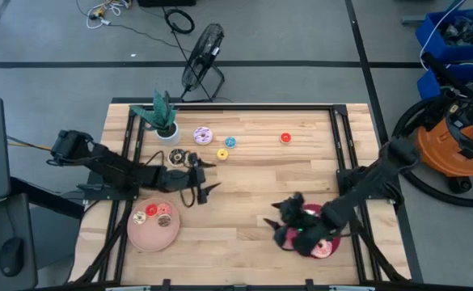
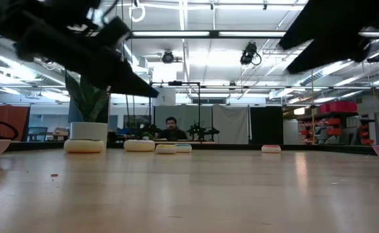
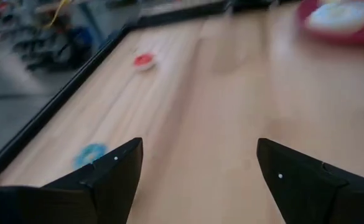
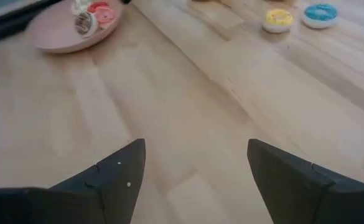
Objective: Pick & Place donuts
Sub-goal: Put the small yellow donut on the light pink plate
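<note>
- Behind the table (image 1: 252, 218) a grey floor carried cables and a black fan (image 1: 204, 56), with an orange vacuum (image 1: 450, 145) to the right of the table; the low view looked into a lit hall where a person (image 2: 171, 128) sat far off.
- Donuts lay flat on the wood, holes facing up, so none had a long axis or pointed anywhere: a purple-iced donut (image 1: 203, 135) just beside the potted plant (image 1: 162, 117), a blue donut (image 1: 231, 142), a yellow donut (image 1: 222, 153) and a red donut (image 1: 285, 138) well apart toward the right.
- More, among them a red-iced donut (image 1: 151, 211) and a chocolate donut (image 1: 164, 217), sat on the pale pink plate (image 1: 153, 235) near the front left.
- Left hand (image 1: 204, 176) hovered above bare wood between that plate and the purple-iced donut, fingers spread wide, holding nothing.
- Right hand (image 1: 278, 217) hung over the front right, beside the crimson plate (image 1: 327, 250), fingers likewise wide apart and empty.
</note>
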Available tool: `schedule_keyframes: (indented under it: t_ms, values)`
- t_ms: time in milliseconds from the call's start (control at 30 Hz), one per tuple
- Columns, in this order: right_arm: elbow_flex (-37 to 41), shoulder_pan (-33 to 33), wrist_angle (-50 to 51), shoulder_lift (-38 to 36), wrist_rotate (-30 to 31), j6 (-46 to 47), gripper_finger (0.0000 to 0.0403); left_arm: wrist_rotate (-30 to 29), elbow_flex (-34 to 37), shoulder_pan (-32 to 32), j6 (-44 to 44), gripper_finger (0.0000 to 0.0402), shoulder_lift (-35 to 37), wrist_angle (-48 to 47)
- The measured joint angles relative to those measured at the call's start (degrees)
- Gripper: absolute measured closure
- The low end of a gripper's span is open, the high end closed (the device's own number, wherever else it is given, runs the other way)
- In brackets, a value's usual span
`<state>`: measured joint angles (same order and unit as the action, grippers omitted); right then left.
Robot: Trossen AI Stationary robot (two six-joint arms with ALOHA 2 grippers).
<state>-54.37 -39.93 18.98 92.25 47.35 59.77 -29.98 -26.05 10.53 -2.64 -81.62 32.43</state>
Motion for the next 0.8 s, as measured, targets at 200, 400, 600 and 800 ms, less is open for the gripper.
schedule_keyframes:
  t_ms: [200,400,600,800]
  values:
    - [4.18,5.75,-23.34,12.87,2.15,-6.14,0.0113,-0.35,-11.82,-6.9,2.63,0.0085,0.0,-33.63]
    - [4.33,8.12,-34.25,23.05,8.25,-6.46,0.0113,-1.5,-19.51,-9.14,14.39,0.0085,0.0,-65.46]
    - [4.37,8.5,-34.57,27.01,9.94,-3.7,0.0113,0.01,-20.43,-7.54,29.32,0.0085,0.0,-88.48]
    - [4.35,8.1,-34.57,27.34,10.79,-3.48,0.0113,2.41,-20.43,-7.18,32.05,0.0085,0.0,-90.83]
